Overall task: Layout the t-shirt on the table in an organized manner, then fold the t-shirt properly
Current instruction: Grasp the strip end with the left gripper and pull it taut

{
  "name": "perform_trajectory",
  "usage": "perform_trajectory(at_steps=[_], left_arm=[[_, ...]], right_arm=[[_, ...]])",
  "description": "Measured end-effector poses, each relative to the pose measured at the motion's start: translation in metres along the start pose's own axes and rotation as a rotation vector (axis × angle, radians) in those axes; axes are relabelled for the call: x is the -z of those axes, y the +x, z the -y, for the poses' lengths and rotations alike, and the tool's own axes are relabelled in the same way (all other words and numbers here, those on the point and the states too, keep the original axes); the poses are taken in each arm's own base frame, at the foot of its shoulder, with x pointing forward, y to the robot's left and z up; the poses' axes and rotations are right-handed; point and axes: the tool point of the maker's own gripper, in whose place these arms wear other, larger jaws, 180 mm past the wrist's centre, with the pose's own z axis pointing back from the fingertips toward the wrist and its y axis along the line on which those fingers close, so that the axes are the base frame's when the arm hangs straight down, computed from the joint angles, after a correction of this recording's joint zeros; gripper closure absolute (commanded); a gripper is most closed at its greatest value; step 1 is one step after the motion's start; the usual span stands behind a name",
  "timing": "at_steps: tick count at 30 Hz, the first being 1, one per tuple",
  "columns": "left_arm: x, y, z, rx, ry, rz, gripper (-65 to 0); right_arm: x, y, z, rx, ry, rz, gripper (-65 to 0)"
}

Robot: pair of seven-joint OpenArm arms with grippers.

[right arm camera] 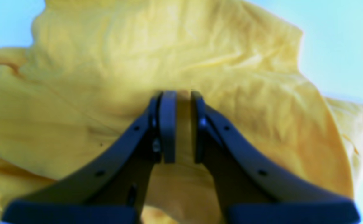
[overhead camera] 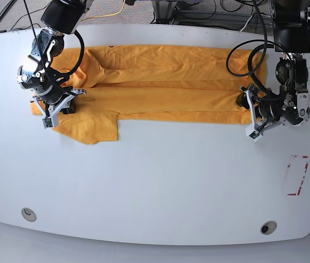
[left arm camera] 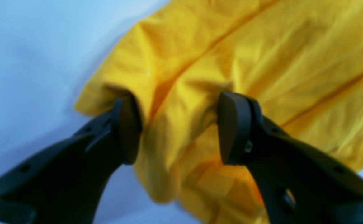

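The left gripper (left arm camera: pixel 176 127), seen from its own wrist camera, stands with its black jaws spread wide, one pad on either side of a raised fold at the corner of the wrinkly orange-yellow cotton t-shirt (left arm camera: pixel 262 62); the cloth lies between the pads, not pinched. Bare white table (left arm camera: pixel 29 62) shows beside the corner. No print, tag or writing is readable here.

The right wrist view shows the right gripper (right arm camera: pixel 180 127) with its jaws nearly together, a narrow strip of yellow fabric between the pads, so it grips the t-shirt (right arm camera: pixel 138 62). Creased cloth fills nearly the whole view; no lettering is visible.

Only the base view gives the whole layout: the t-shirt (overhead camera: pixel 160 82) lies as a long folded band along the table's far edge, a sleeve flap spreading toward the near side at the right gripper's (overhead camera: pixel 56 107) end. The left gripper (overhead camera: pixel 256 118) sits at the opposite end. A red tape outline (overhead camera: pixel 297 175) marks the large white tabletop (overhead camera: pixel 155 186), and two round grey grommets (overhead camera: pixel 29 213) sit near its front edge.
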Motion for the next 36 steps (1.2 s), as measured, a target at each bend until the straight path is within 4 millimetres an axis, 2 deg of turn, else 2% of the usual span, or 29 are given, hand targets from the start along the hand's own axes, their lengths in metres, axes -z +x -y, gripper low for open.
perform_trajectory(at_steps=[2,7,13,19,28,36], left_arm=[[-0.002,-0.007,-0.001,0.013,0.002,-0.029,-23.5],[-0.012,-0.026,0.003,0.069,0.035,-0.077,-23.1],[-0.040,-0.032,0.004,0.158,0.108,-0.075,-23.7],[-0.059,-0.026,0.005,0.193,0.161,-0.046,-23.7],[-0.056,-0.031,0.024,0.200,0.100,-0.029,-23.7],[-0.056,-0.015,0.035,0.152,0.048,0.058,-23.7]], right_arm=[[0.000,0.000,0.000,0.000,0.000,0.001,-8.1],[0.000,0.000,-0.001,0.000,0.002,0.000,-8.1],[0.000,0.000,0.001,-0.001,-0.004,-0.003,-8.1],[0.000,0.000,0.000,0.000,0.000,-0.001,-8.1],[0.000,-0.001,0.000,-0.001,-0.001,-0.005,-8.1],[-0.005,0.007,0.013,-0.025,-0.024,0.001,-8.1]])
